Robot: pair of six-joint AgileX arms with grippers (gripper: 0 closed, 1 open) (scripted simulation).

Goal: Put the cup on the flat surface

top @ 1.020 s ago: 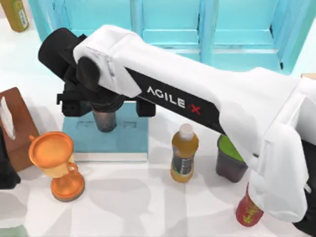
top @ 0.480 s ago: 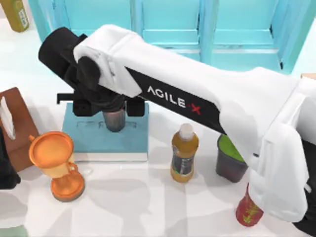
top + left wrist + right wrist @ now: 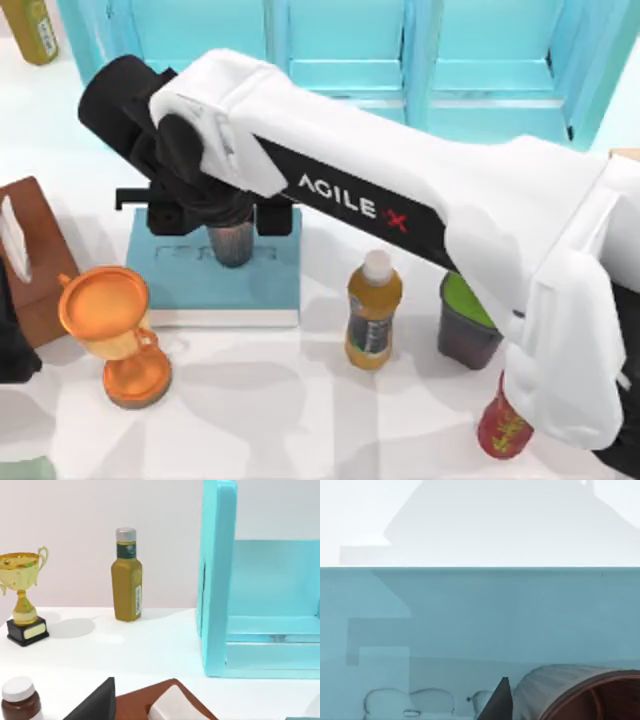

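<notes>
The right arm's jaws (image 3: 232, 222) grip the small dark brown ribbed cup (image 3: 232, 245), which hangs beneath them over the teal rectangular slab (image 3: 275, 280). To do this well, I judge they should carry it upright past the slab's edge, then lower onto the white mottled bench (image 3: 300, 400) before opening. The left arm sits parked.

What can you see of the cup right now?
The cup is a small, dark brown, handleless cylinder with finely ribbed sides and a coppery rim, seen close in the right wrist view. It stands upright over the teal slab, not the white table. The right claw sits directly over it, with a dark finger beside its wall; actual contact can't be confirmed.
</notes>
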